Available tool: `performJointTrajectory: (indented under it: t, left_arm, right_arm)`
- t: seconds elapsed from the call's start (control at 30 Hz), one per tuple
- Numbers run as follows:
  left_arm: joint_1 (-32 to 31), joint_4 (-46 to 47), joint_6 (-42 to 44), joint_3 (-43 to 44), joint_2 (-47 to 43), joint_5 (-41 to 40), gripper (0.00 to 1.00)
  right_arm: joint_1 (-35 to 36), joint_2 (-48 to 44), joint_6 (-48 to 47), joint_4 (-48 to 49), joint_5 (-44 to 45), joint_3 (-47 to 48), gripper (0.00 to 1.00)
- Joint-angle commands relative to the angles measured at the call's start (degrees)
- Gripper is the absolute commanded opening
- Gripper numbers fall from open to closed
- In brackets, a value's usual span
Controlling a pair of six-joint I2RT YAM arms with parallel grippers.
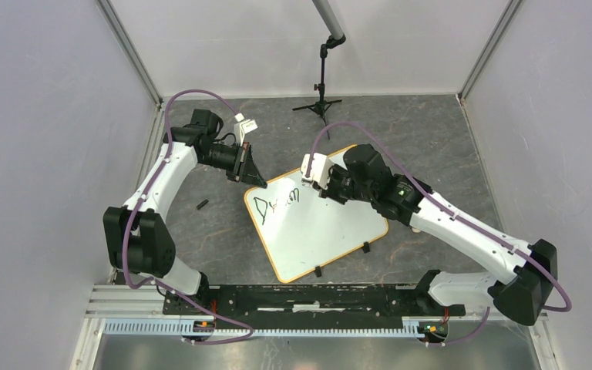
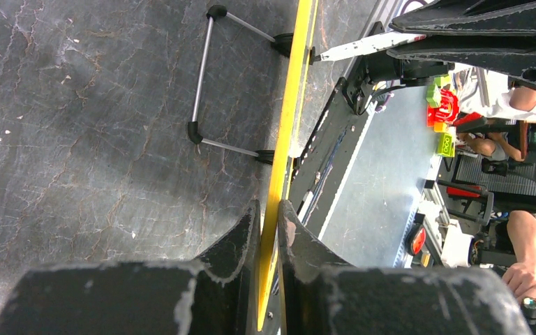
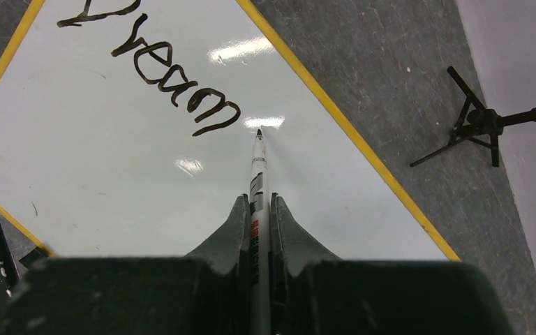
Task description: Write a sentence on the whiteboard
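Note:
The whiteboard (image 1: 324,231) is held tilted up off the dark table, turned like a diamond, white with a yellow-orange rim. Black lettering of the sentence (image 3: 160,70) reads "Dream" near its far-left side, seen as small script (image 1: 276,204) from above. My right gripper (image 3: 258,202) is shut on a white marker (image 3: 257,174). The marker's black tip sits at the board surface just right of the last "m". My left gripper (image 2: 269,216) is shut on the board's rim (image 2: 289,105), seen edge-on between the fingers, at the board's far-left corner (image 1: 250,176).
A black tripod stand (image 1: 321,100) stands at the back, also in the right wrist view (image 3: 481,122). A small black piece (image 1: 202,204) lies left of the board. Two black clips (image 1: 365,247) with a wire bracket (image 2: 202,77) sit on the board's near edge. Grey walls enclose three sides.

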Motion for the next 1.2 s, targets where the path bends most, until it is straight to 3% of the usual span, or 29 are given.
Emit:
performJointTrajectory:
  t: [0.0,0.53,0.87,1.17]
  left_arm:
    - [-0.96,0.2,1.19,1.32,-0.02,-1.69,0.03]
    - [-0.96,0.24,1.48,0.92,-0.37,-1.96,0.02]
    - [-0.98,0.21,1.5,0.94,-0.05,-2.06,0.02]
    - [-0.96,0.18,1.24,1.03,0.13,-2.13,0.02]
  right_arm:
    - [-0.15,0.64,-0.04,2.03,-0.05,1.23,0.0]
    - [-0.16,3.11,-0.21,2.05,-2.31,2.03,0.0]
    - [-0.2,0.28,-1.53,0.9,-3.35,-2.33,0.0]
    - [-0.89,-1.09,-1.89,0.37,0.03,-3.28,0.0]
